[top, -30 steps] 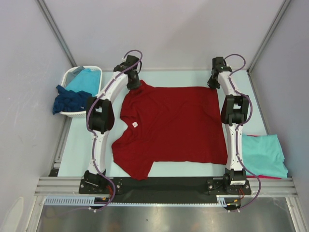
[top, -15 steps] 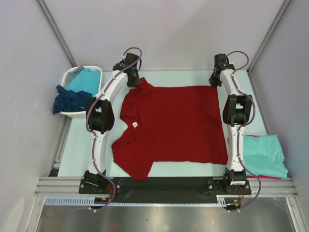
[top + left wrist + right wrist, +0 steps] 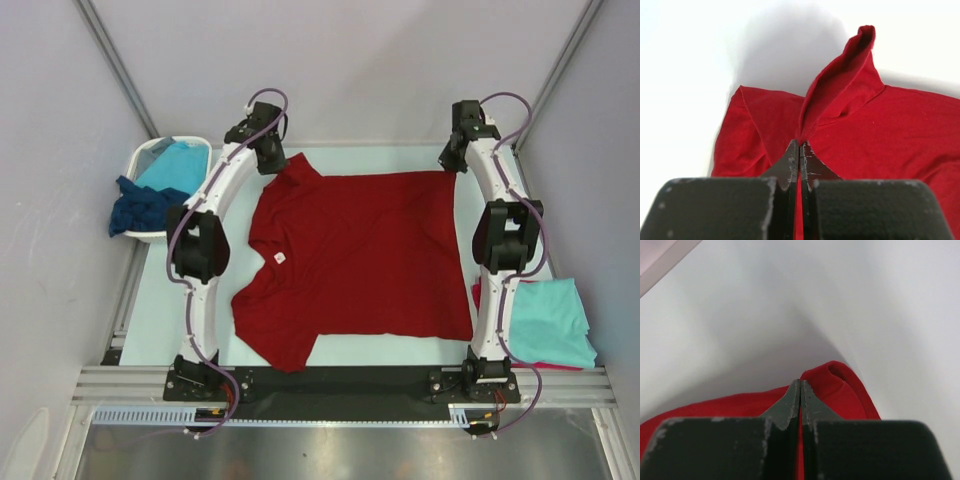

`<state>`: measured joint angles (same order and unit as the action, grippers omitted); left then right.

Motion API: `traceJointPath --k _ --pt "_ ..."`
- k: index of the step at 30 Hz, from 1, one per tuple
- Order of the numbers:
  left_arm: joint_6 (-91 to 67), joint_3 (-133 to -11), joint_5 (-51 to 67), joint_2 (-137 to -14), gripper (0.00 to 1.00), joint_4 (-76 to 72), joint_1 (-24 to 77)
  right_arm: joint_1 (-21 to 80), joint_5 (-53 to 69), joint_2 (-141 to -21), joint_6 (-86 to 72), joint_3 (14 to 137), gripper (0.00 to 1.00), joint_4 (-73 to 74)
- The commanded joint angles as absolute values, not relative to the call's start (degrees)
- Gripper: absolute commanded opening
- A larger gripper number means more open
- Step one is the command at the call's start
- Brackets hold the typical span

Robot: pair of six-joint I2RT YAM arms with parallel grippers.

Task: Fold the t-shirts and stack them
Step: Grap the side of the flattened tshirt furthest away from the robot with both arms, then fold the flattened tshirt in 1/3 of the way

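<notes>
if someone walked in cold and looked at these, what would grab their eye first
The big dark red t-shirt spread flat across the middle of the table, with the left gripper and right gripper each shut on its far edge, the cloth puckering up at the pinch. Next, the white basket at the far left with a navy shirt draped over its rim, and the folded turquoise t-shirt at the near right.
</notes>
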<state>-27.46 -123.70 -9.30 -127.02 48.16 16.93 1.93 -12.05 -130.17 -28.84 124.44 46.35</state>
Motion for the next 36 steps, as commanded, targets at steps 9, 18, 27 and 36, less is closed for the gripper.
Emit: traceJointPath --k 9,18,27,36 --pt "-27.86 -112.33 -12.48 -113.47 0.00 45.71 16.96 6.94 -18.63 -115.41 -28.21 111.90 0.00 44.30" --pt "-27.69 -102.22 -14.06 -106.01 0.00 43.59 16.96 8.00 -20.13 -107.23 -28.30 101.08 0.00 42.37" --pt "-27.86 -93.00 -14.50 -100.02 0.00 41.75 17.31 8.09 -20.21 -100.91 -28.39 93.70 0.00 41.22" --pt "-28.04 -84.64 -14.85 -95.10 0.00 40.17 18.19 8.35 -20.92 -96.51 -28.30 85.61 0.00 40.25"
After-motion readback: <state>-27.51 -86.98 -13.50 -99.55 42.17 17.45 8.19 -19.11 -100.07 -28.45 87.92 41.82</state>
